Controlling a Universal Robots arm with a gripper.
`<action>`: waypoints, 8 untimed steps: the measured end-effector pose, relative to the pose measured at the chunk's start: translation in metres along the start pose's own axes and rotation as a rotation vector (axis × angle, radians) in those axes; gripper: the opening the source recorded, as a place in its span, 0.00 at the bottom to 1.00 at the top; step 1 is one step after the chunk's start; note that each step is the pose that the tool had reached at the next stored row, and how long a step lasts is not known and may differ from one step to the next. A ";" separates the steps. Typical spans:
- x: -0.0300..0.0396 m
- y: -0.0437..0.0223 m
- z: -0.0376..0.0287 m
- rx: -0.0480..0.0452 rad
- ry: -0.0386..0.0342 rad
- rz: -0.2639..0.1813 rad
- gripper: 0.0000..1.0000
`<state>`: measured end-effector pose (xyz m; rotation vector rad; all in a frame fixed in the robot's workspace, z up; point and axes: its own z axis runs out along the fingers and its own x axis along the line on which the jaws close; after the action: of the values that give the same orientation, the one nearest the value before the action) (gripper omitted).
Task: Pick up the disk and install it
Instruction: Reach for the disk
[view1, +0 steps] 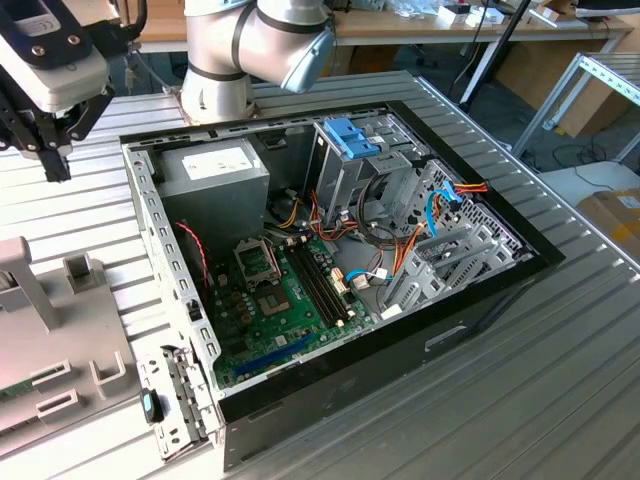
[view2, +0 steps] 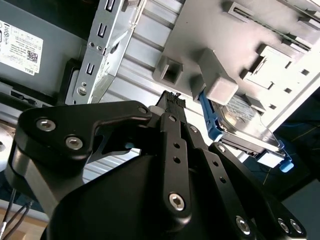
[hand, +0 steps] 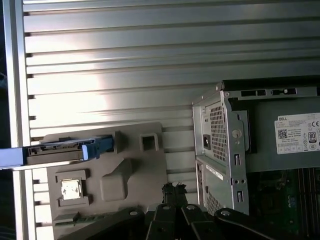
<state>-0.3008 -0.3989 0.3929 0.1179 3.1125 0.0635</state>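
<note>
My claw (hand: 173, 190) hangs above the ribbed tabletop (hand: 125, 75), in the gap between the open computer case (view1: 480, 300) and the grey holder (hand: 130, 175) that sits beside it. In both wrist views its fingers meet at the tips with nothing between them, so I carry nothing.

The disk (hand: 60, 150) waits in that holder, standing on its long edge in a slot at the far end from the case. In the second wrist view its metal face leans clear of the grey block next to it. I judge it is parked upright like this so that its flat sides are open to a pinch from above, and its light-blue rail (hand: 100, 146) stays free of the holder's walls. It is off to one side of my claw, not under it.

In the exterior view the case lies on its side with the panel off, so the boards and wiring face upward and I can reach in from the top. The metal drive cage (view1: 345, 175), with its small blue latch (view1: 352, 135), stands near the middle of the case. No disk sits there yet; the task is at its start.
</note>
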 end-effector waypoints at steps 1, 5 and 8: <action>0.0030 -0.0002 0.0000 0.0000 0.0000 0.000 0.11; 0.0136 -0.0010 -0.0002 0.0000 0.0000 0.000 0.11; 0.0175 -0.0013 -0.0003 0.0000 0.0000 0.000 0.11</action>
<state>-0.3183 -0.3989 0.3927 0.1180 3.1124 0.0636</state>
